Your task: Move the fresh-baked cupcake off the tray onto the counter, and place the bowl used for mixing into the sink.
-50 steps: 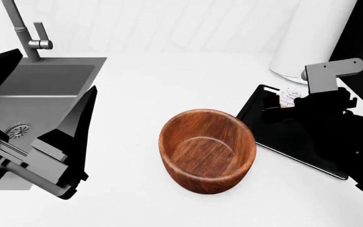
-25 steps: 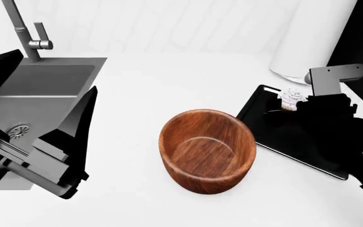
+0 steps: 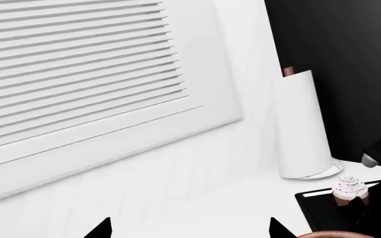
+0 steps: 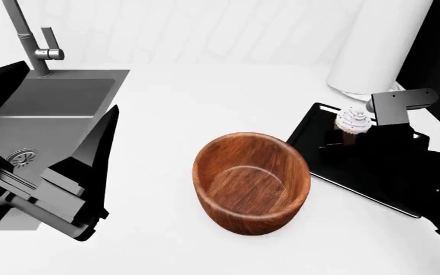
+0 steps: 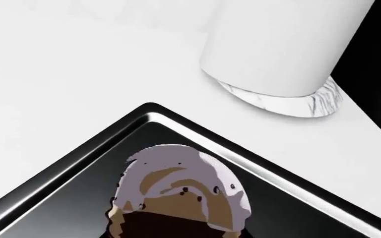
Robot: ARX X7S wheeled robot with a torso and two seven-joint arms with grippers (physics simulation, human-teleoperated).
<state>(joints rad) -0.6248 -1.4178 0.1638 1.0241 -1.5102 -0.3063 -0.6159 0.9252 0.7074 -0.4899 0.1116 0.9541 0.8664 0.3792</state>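
1. While the right gripper sits over the far corner of the flat rectangular glossy black tray, the small cupcake with brown ribbed wrapper and white swirled frosting stands upright at the gripper's tip, above that corner.
2. The right wrist view shows the cupcake close under the camera with the tray's raised rim around it; the fingers are hidden there, and the head view shows only a dark mass at the wrapper, so whether the right gripper is clamped on the cupcake or merely beside it cannot be told.
3. The large round deep bowl of reddish-brown wood stands upright on the smooth white counter, just beside the tray's near-left edge and well apart from the rectangular dark grey sink.
4. The left gripper hangs over the sink's right edge; its two dark fingertips show set wide apart with nothing between them.
5. A tall steel faucet rises behind the sink.
6. A white paper-towel roll on a marbled base stands on the counter beyond the tray's far corner, apart from it.
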